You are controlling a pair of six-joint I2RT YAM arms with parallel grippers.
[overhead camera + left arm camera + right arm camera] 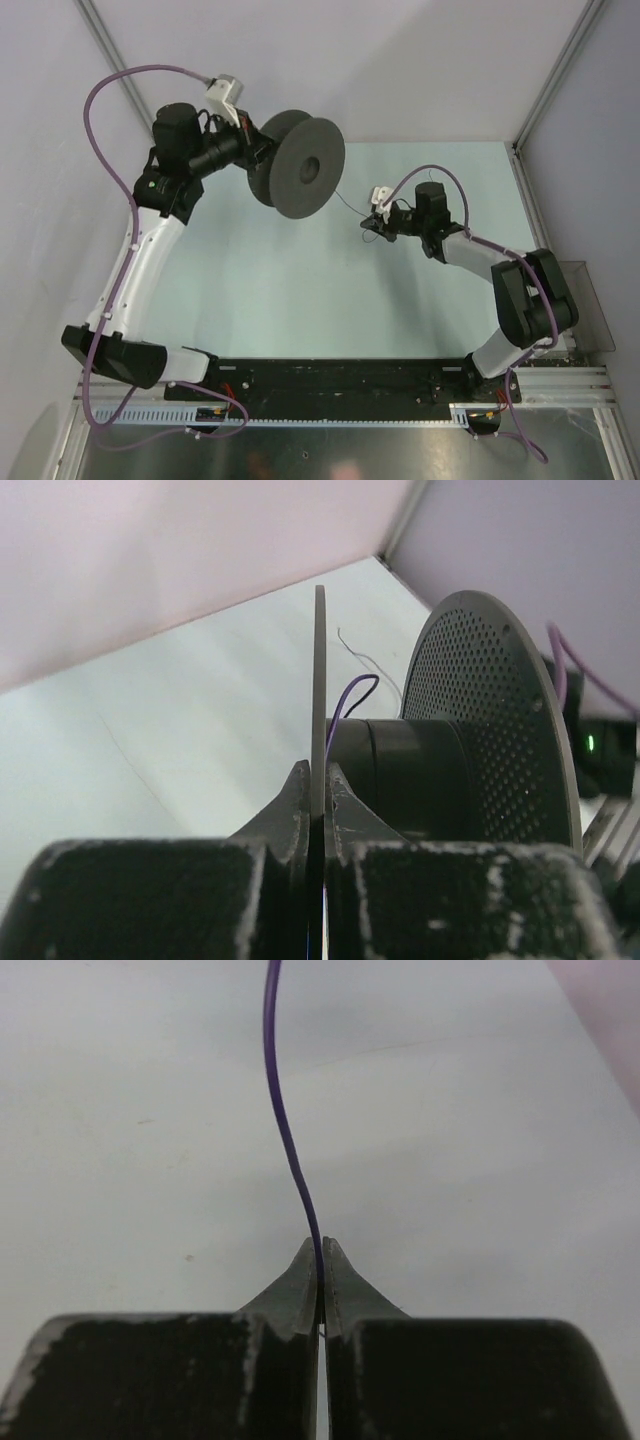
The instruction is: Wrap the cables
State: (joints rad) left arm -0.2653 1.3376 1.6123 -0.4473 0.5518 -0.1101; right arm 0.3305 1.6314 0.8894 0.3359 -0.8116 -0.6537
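Observation:
The dark grey spool point(308, 167) is held off the table at the back left, its flanges on edge. My left gripper point(262, 150) is shut on one flange; in the left wrist view the thin flange edge point(320, 680) stands between my left gripper's point(320, 776) closed tips, with the hub and the perforated flange point(490, 720) to the right. The thin dark cable point(350, 208) runs from the spool to my right gripper point(372, 226). In the right wrist view my right gripper point(321, 1252) is shut on the purple cable point(285, 1140), which curves away above the table. A cable loop point(350, 692) shows by the hub.
Grey enclosure walls close in the back and sides, with an aluminium post point(548, 90) at the back right. A clear plastic box point(592, 300) stands at the right edge. The black base rail point(340, 385) runs along the near edge.

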